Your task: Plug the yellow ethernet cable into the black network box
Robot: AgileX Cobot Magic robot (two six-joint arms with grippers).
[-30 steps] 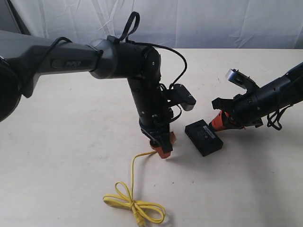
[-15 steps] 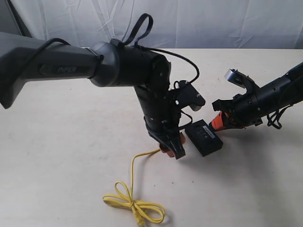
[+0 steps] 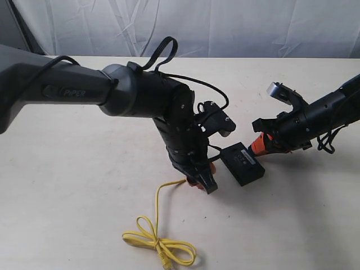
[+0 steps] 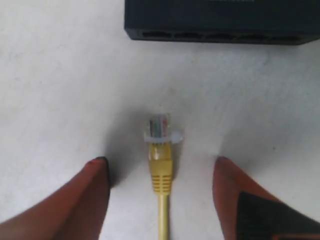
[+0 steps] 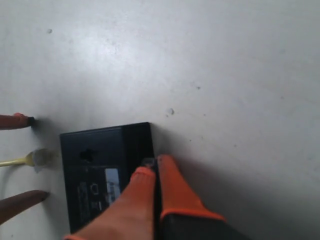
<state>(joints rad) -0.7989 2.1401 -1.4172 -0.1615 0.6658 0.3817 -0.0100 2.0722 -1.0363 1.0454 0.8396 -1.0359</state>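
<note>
The yellow ethernet cable (image 3: 160,244) lies knotted near the front of the table. One strand runs up to my left gripper (image 3: 202,183). In the left wrist view its clear plug (image 4: 160,131) lies flat on the table between the open orange fingers (image 4: 90,185), untouched. The plug points at the port side of the black network box (image 4: 220,20), a short gap away. The box (image 3: 242,163) lies flat with its white label up. My right gripper (image 5: 152,165) is shut, its tips pressed against the box's (image 5: 100,170) far edge.
The table (image 3: 84,185) is a plain cream surface, and a white curtain (image 3: 225,28) hangs behind it. The left arm's black cables (image 3: 169,50) loop above its wrist. The cable's other plug (image 3: 165,261) lies at the table's front edge.
My left gripper has shifted right toward the box, with the cable's plug end still between its fingers. The right gripper and the box have stayed put.
</note>
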